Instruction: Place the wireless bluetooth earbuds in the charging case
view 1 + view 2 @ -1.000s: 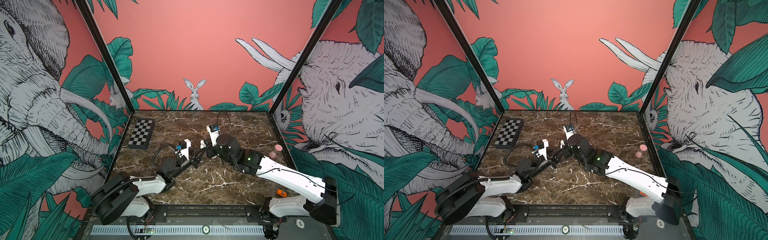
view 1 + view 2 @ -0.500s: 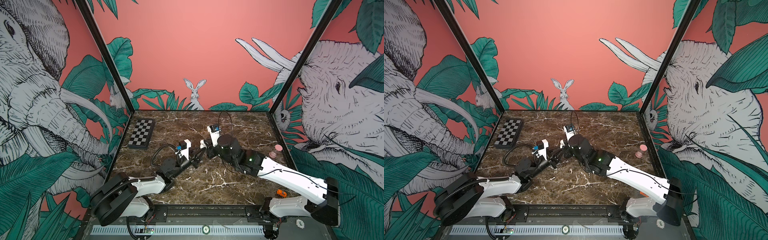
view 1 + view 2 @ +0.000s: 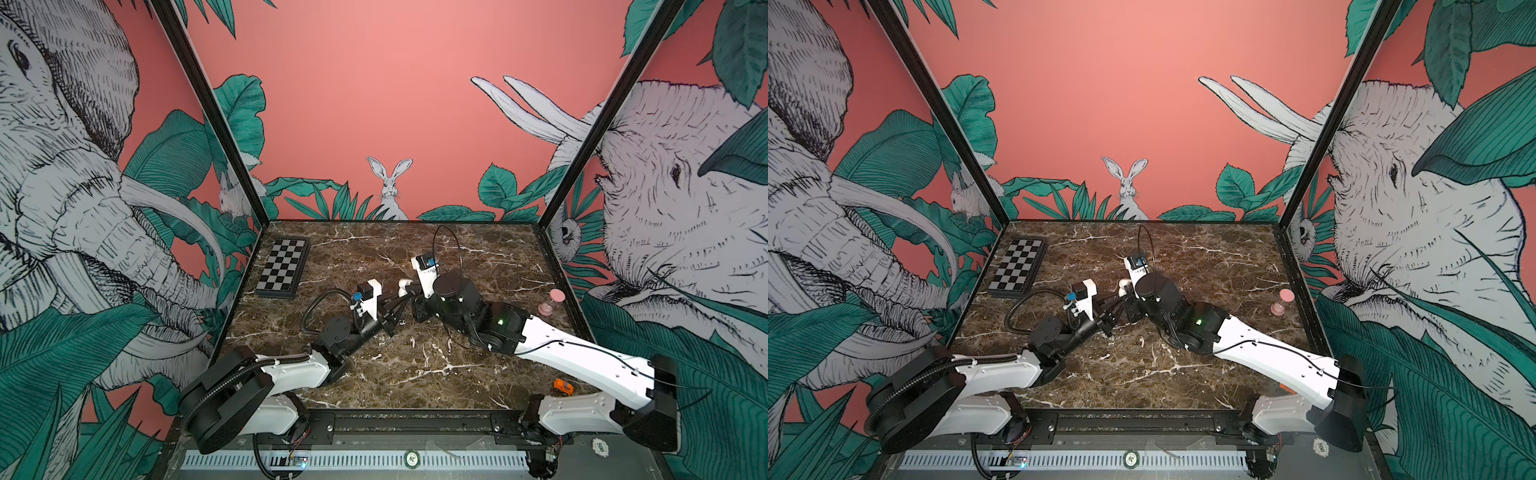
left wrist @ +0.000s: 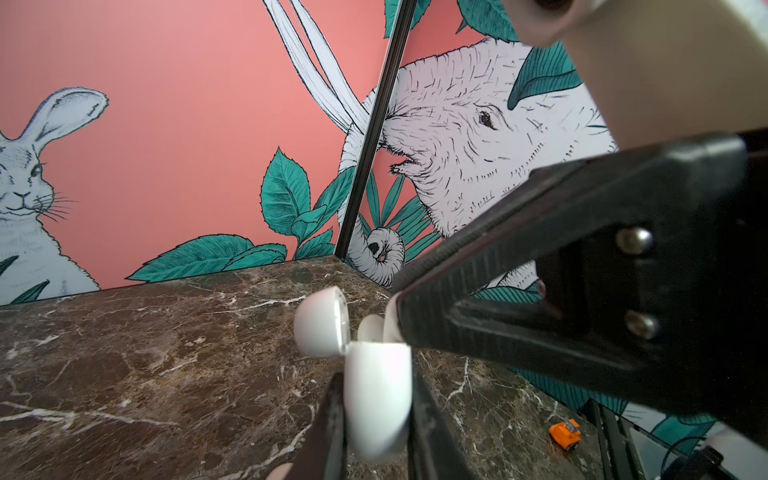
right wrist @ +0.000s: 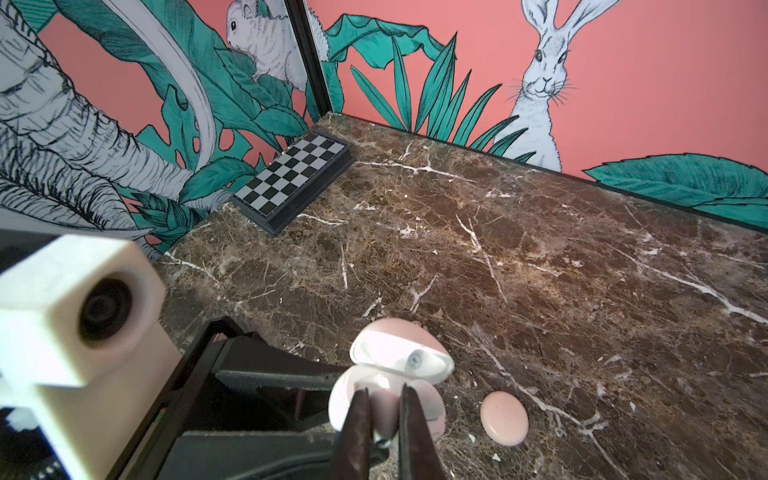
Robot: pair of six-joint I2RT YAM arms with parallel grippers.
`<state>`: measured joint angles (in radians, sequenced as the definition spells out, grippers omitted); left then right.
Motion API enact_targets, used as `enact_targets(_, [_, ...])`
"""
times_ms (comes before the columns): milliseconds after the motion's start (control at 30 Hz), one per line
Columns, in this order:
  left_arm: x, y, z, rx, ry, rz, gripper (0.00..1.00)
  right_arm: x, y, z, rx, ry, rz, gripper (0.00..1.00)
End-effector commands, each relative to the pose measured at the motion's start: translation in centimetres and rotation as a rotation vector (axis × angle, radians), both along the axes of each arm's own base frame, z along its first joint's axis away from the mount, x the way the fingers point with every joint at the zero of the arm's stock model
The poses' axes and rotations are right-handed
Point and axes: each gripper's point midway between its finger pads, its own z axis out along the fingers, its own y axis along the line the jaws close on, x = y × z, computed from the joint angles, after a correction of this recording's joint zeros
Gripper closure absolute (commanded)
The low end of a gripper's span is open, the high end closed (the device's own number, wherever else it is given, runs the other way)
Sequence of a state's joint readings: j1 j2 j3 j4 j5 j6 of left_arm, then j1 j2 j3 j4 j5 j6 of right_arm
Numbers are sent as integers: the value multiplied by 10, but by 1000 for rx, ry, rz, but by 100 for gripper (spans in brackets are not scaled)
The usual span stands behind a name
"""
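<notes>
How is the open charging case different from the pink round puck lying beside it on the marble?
The charging case has its lid hinged open; the pink puck is a plain flat disc. The charging case is clamped in the left gripper; the pink puck lies free on the marble tabletop. Both are small, rounded and pale.

White case (image 4: 376, 399), lid open; whitish earbud (image 4: 370, 328) at its mouth.
</notes>
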<state>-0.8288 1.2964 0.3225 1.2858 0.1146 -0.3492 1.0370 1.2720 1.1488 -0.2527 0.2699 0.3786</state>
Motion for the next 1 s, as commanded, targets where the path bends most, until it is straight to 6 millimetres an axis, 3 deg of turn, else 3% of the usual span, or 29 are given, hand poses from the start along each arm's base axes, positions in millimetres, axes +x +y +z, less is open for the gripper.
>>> enact_targets(0, [-10,15,49,-117,-144,20,100,-5,-11,-23,-77,46,-10,94])
enact_targets(567, [-31,5,54,-82,-225,-65,100,-4,-13,-11,-68,49,-25,92])
enact_targets(967, [-39,11,68,-102,-272,-57,100,-8,-16,0,-37,53,-22,92])
